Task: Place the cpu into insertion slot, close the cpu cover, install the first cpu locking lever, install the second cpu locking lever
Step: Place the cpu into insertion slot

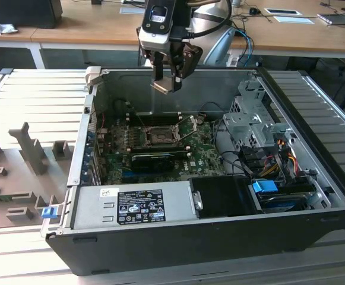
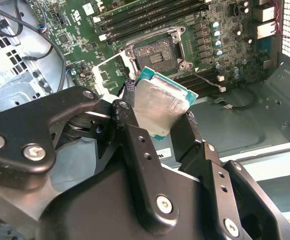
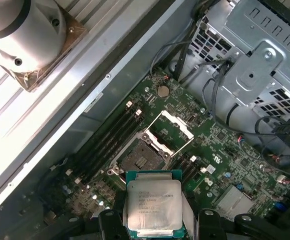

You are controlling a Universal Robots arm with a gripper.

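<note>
One gripper [image 1: 166,84]: closed on the cpu [image 3: 153,202], one finger on each of two opposite edges; hangs over the open computer case [image 1: 178,237]
Held cpu: silvery face showing in both wrist views; in the air, well apart from the green motherboard [image 1: 203,157]
Bare insertion slot [image 3: 139,159]: dark centre exposed; nothing seated in it
Raised cpu cover [image 3: 168,131]: swung up open; just beside the slot

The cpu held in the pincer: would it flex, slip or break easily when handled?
Likely stiff: the cpu lies flat in the pincer, gripped by its edges. Its smooth metal face looks slippery. Thin, so probably light and fragile.
</note>
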